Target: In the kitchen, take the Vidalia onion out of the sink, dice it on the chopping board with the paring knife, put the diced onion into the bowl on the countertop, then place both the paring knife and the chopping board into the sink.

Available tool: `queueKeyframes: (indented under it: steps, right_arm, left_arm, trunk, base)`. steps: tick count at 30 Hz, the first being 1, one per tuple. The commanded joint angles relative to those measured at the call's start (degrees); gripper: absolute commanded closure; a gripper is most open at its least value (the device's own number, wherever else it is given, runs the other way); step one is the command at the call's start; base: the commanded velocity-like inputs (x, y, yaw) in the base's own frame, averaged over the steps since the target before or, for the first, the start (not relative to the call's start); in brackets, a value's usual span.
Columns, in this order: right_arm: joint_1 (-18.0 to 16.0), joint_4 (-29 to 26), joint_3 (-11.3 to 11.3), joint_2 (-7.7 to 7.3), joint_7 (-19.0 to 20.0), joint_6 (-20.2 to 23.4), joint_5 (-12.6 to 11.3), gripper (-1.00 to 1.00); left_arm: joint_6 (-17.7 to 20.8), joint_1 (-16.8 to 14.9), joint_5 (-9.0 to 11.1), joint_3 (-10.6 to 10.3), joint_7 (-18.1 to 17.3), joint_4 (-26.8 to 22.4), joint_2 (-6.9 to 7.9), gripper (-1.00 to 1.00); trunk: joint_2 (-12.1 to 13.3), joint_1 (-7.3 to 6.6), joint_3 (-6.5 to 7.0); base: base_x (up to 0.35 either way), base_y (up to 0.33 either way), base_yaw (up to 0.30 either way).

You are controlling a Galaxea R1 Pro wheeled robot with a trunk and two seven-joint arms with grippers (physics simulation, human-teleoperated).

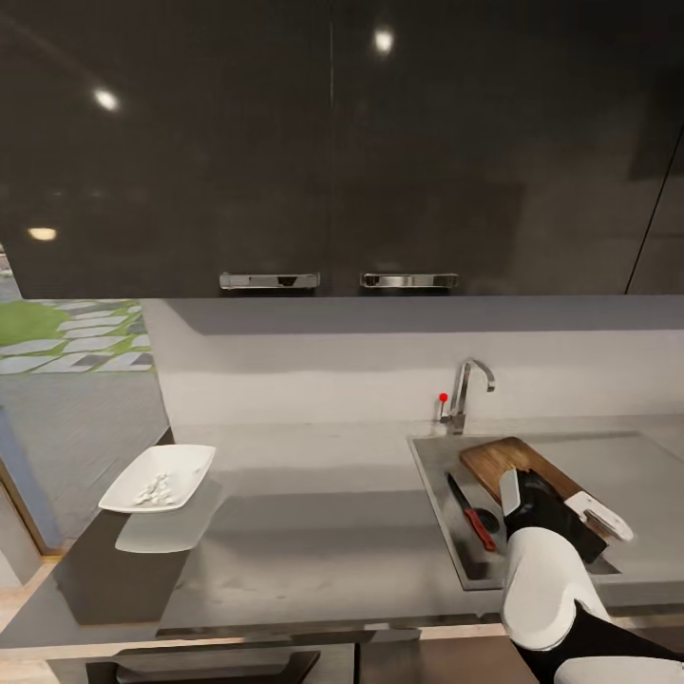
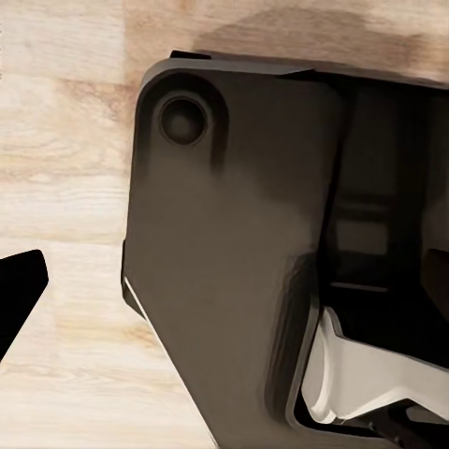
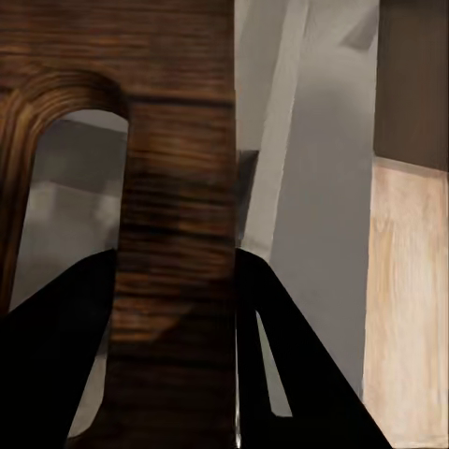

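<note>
Right gripper (image 1: pixel 560 499) pinched the chopping board (image 1: pixel 503 460) by its handle end, tilting it into the sink (image 1: pixel 439 475) beside the knife (image 1: pixel 472 514). Onion bits were in the bowl (image 1: pixel 158 477). Left gripper: couldn't tell.

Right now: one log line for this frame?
stage: board into sink | right gripper: shut on chopping board | paring knife: in sink | bowl: diced onion inside
</note>
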Motion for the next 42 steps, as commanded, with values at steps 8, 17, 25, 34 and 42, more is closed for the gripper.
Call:
queueKeyframes:
  steps: [8, 17, 25, 34, 42]
  right_arm:
    - [-0.83, -0.08, 12.8, 0.36, -8.28, 0.46, -11.98, 1.0]
    - [-0.9, -0.4, 15.44, 0.67, -10.03, 0.59, -19.69, 1.0]
    - [-0.9, -0.53, 15.43, 0.81, -10.32, 0.73, -19.84, 1.0]
    - [-0.89, -0.53, 15.45, 0.81, -10.31, 0.8, -19.84, 1.0]
    - [-0.87, -0.4, 15.44, 0.81, -10.29, 0.56, -19.7, 1.0]
  left_arm:
    - [-0.45, -0.09, 0.48, 0.04, -2.13, 0.32, 0.79, -1.0]
    - [-0.4, -0.09, 0.48, 0.04, -2.79, 0.25, 0.89, -1.0]
    - [-0.4, -0.09, 0.48, 0.04, -2.8, 0.23, 0.9, -1.0]
    - [-0.37, -0.09, 0.48, 0.04, -2.8, 0.25, 0.9, -1.0]
    - [-0.37, -0.09, 0.48, -0.03, -3.0, 0.31, 0.9, -1.0]
  trunk:
    - [-0.07, 0.03, -0.07]
    - [-0.07, 0.03, -0.07]
    - [-0.07, 0.03, -0.57]
    - [-0.07, 0.03, -1.39]
    - [-0.07, 0.03, -2.13]
  base:
    - [0.0, 0.0, 0.0]
    - [0.0, 0.0, 0.0]
    - [0.0, 0.0, 0.0]
    - [0.0, 0.0, 0.0]
    - [0.039, 0.0, 0.0]
